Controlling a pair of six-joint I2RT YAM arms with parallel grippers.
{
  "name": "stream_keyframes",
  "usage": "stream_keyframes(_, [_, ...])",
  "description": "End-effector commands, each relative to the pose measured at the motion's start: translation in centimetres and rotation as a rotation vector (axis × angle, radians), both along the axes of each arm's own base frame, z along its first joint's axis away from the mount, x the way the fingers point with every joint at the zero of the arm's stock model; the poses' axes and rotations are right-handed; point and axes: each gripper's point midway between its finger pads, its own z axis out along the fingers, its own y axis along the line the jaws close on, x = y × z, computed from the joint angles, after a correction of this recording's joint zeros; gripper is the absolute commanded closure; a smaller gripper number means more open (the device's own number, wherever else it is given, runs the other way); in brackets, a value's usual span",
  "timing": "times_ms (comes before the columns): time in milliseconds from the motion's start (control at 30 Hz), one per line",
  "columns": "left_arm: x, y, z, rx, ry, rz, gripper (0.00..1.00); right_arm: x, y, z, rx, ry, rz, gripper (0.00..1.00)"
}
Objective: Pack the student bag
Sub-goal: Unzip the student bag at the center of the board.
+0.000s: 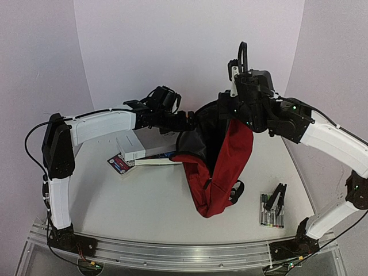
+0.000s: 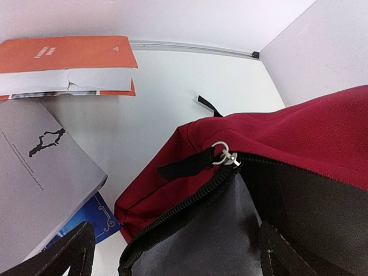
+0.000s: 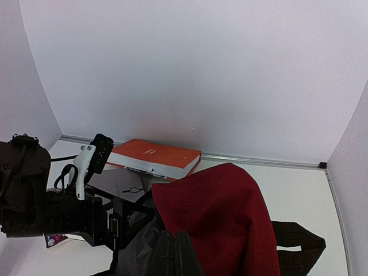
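Observation:
The student bag is a dark-red backpack lying in the middle of the table, its top lifted and its black lining showing. My right gripper is shut on the bag's upper edge and holds the red fabric up; in the right wrist view its gripper pinches the fabric of the bag. My left gripper is at the bag's open mouth on the left. In the left wrist view the gripper is open, with the zip edge and lining of the bag between its fingers. A silver zip pull sits at the rim.
An orange book and a grey book lie left of the bag, the grey one on a blue booklet. The orange book lies near the back wall. A pack of markers and a black clip lie right of the bag.

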Motion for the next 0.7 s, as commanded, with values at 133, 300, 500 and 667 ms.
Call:
stream_keyframes(133, [0.1,-0.5,0.3,0.017,-0.032,-0.041,0.09,0.5,-0.1,-0.6,0.006,-0.011,-0.048,1.00])
stream_keyframes(300, [-0.3,-1.5,0.2,-0.004,-0.020,-0.093,0.21,0.6,0.0,-0.9,0.004,-0.009,-0.054,1.00])
stream_keyframes(500, [-0.4,0.0,-2.2,-0.068,0.083,-0.090,0.47,0.3,-0.6,-0.6,0.012,-0.014,-0.064,1.00])
stream_keyframes(667, [-0.5,2.8,-5.1,-0.159,0.177,-0.067,0.75,0.1,-1.2,-0.4,0.022,-0.017,-0.072,1.00])
